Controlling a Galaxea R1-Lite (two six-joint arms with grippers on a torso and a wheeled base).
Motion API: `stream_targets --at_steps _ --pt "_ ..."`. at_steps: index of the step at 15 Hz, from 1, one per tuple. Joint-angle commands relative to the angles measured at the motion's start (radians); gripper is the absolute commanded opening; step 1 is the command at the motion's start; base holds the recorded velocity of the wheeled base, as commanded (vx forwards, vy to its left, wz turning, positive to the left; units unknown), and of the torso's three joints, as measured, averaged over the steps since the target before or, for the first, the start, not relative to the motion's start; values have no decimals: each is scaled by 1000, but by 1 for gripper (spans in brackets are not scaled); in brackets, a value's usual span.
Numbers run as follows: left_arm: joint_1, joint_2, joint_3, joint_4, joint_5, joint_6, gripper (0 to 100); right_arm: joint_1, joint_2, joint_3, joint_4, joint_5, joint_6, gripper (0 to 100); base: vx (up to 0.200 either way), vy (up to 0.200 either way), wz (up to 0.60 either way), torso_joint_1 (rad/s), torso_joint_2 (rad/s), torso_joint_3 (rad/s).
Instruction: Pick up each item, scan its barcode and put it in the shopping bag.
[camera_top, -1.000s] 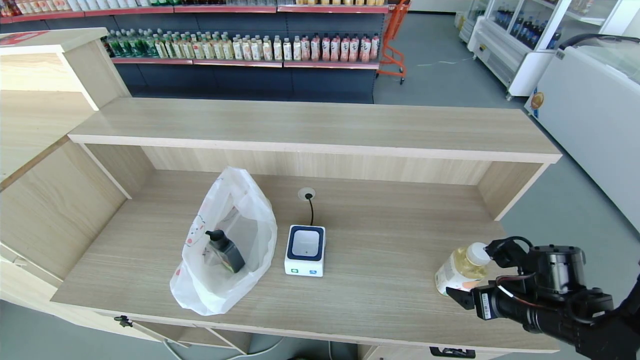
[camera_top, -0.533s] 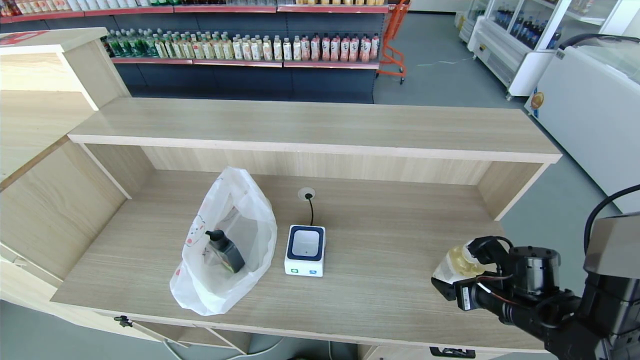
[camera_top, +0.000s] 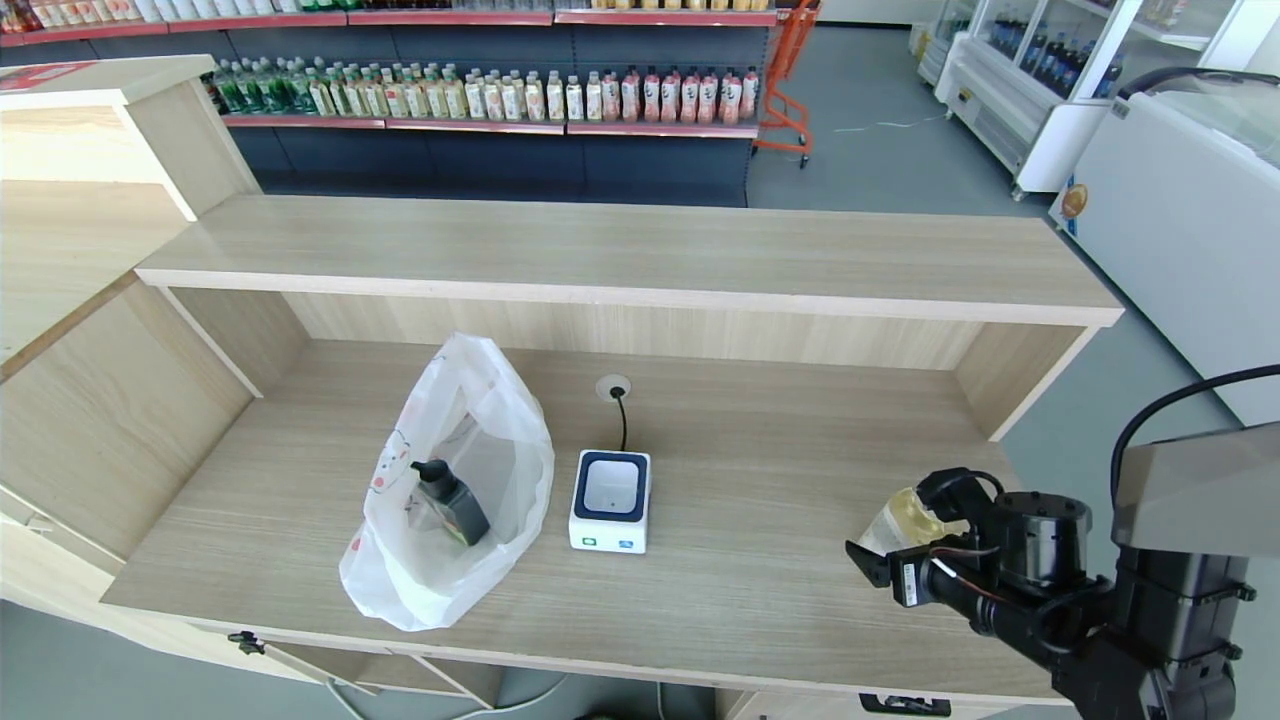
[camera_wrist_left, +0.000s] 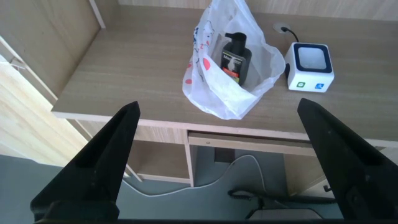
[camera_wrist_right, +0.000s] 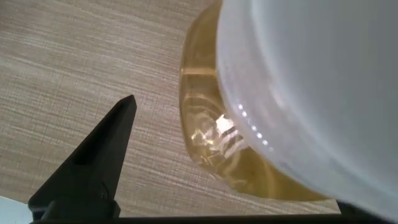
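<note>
While hanging off the near edge of the counter (camera_top: 760, 590), holds the left gripper (camera_wrist_left: 217, 104) spread wide and empty. At the near right corner, straddles the white-capped bottle of yellow liquid (camera_top: 905, 515) with the right gripper (camera_top: 892, 522), jaws apart, one finger (camera_wrist_right: 93, 168) clear of its side. Farther in, mid-counter: barcode scanner (camera_top: 610, 498), white shopping bag (camera_top: 400, 570) just left of it, dark pump bottle (camera_top: 452, 502) inside.

Matt wood-grain counter (camera_top: 780, 470); thin crinkly translucent plastic shopping bag (camera_top: 475, 415); glossy white plastic scanner (camera_top: 608, 532); clear smooth plastic bottle (camera_top: 898, 522), lower right.
</note>
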Motion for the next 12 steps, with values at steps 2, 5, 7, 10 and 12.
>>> stream_targets --at_steps 2,5,7,10,12 --pt "0 0 0 0 0 0 100 2 9 -34 -2 3 -2 100 0 0 0 0 0 0" --pt "0 0 0 0 0 0 100 2 21 -75 -2 5 -6 0 0 0 0 0 0 0" --pt "0 0 0 0 0 0 100 2 32 -112 -1 5 -23 0 0 0 0 0 0 0" --pt "0 0 0 0 0 0 100 2 33 -130 -1 6 -32 0 0 0 0 0 0 0" --pt "0 0 0 0 0 0 100 -1 35 -130 -2 6 -72 0 0 0 0 0 0 0"
